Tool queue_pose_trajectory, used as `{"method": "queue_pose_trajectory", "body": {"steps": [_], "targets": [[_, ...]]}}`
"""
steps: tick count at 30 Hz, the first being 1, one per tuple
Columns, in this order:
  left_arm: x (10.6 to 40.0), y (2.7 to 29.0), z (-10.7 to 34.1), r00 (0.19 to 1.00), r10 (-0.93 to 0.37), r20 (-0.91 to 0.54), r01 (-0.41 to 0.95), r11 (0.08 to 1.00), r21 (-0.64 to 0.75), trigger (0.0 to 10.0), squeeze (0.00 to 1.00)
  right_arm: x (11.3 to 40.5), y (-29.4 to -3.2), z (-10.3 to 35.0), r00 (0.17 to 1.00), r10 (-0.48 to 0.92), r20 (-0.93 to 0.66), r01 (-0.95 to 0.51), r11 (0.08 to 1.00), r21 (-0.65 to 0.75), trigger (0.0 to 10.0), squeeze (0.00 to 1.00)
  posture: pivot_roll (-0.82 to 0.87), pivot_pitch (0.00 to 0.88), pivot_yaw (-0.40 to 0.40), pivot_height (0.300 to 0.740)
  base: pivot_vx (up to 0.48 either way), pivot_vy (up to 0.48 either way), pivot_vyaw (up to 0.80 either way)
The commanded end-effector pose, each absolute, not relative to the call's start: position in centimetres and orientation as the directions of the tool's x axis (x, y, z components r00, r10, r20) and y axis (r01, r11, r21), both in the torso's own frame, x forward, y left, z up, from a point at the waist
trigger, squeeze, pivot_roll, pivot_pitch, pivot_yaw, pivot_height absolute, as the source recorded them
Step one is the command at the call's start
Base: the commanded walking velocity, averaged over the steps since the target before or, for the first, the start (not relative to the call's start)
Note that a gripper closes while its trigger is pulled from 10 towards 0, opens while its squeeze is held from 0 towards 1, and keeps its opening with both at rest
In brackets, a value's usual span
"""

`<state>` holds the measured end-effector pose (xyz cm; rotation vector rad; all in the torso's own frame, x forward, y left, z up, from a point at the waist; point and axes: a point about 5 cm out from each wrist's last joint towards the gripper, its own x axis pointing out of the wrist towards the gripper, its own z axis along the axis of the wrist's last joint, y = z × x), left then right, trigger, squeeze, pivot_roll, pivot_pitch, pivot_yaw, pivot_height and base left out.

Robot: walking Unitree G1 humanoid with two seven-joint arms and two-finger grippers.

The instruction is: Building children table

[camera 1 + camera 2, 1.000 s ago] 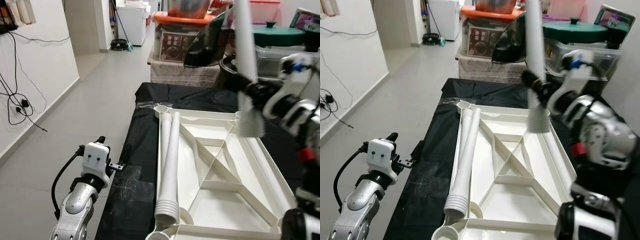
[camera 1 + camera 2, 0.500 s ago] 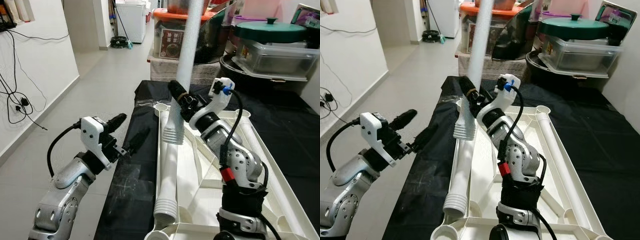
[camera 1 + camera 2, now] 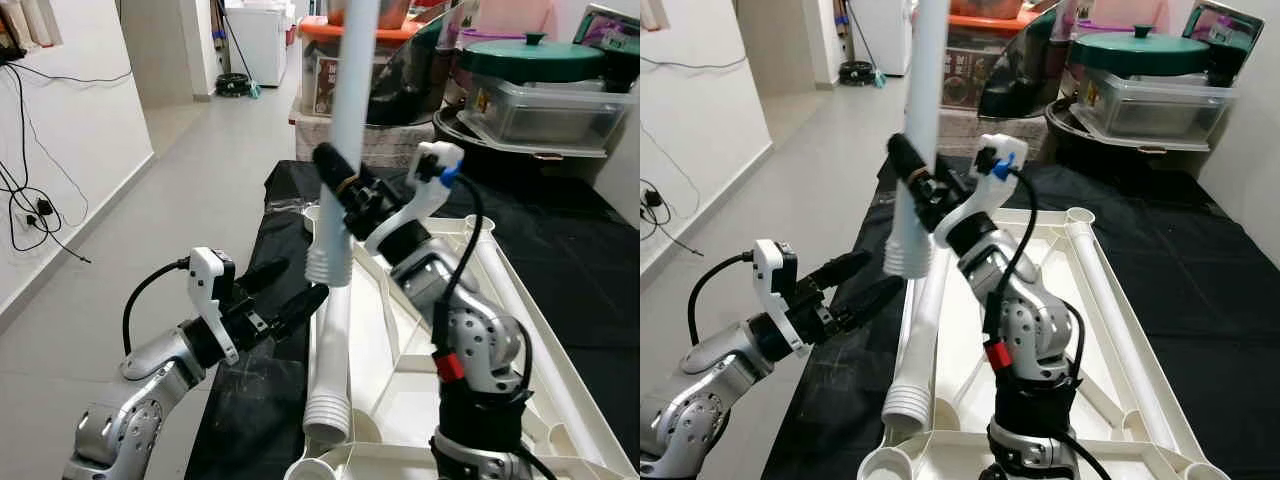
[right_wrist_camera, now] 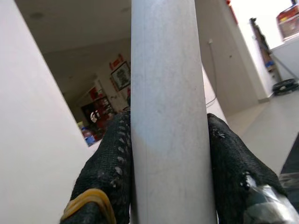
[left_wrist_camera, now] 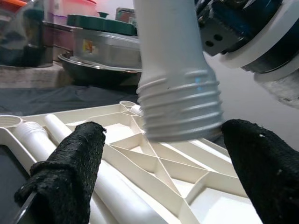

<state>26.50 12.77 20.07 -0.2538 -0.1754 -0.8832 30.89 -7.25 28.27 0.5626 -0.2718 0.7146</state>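
My right gripper [image 3: 335, 178] is shut on a white table leg [image 3: 345, 110] and holds it upright over the left side of the upturned white table top [image 3: 950, 437]. In the right wrist view both black fingers [image 4: 112, 163] press against the leg [image 4: 170, 116]. The leg's threaded end [image 5: 180, 105] hangs just beyond the spread fingers [image 5: 70, 172] of my open left gripper [image 3: 298, 285]. A second leg [image 3: 330, 370] lies along the table top's left rim. A third leg [image 3: 1120, 320] lies along its right rim.
The table top rests on a black cloth [image 3: 250, 400] over a low surface. Behind it stand stacked boxes and a lidded green pot [image 3: 540, 60]. Tiled floor [image 3: 200, 160] runs along the left, with cables on the white wall [image 3: 40, 210].
The right arm has swung the held leg from the right side across to the left rim. The left arm has risen, and its open fingers now point toward the leg's threaded end.
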Motion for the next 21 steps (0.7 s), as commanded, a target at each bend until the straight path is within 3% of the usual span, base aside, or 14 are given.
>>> {"method": "queue_pose_trajectory", "body": {"steps": [1,12,21], "targets": [[26.6,12.6,19.8,0.602,-0.762,0.240,0.798,0.579,-0.166,10.0,0.00,29.9,-5.8,28.0,0.693,0.555,0.460,-0.721,0.544,0.430,0.0,0.00,0.05,0.000,-0.036,0.740,0.000,0.000,0.00],[27.3,12.0,20.3,0.574,-0.777,0.259,0.819,0.541,-0.189,10.0,0.00,28.7,-4.4,27.4,0.624,0.638,0.451,-0.780,0.479,0.402,0.0,0.00,0.04,0.000,-0.027,0.740,0.000,0.000,0.00],[27.9,11.6,19.4,0.610,-0.757,0.234,0.792,0.579,-0.191,10.0,0.00,27.9,-4.0,27.2,0.574,0.689,0.443,-0.817,0.444,0.368,0.0,0.00,0.04,0.000,-0.024,0.740,0.000,0.000,0.00]]}}
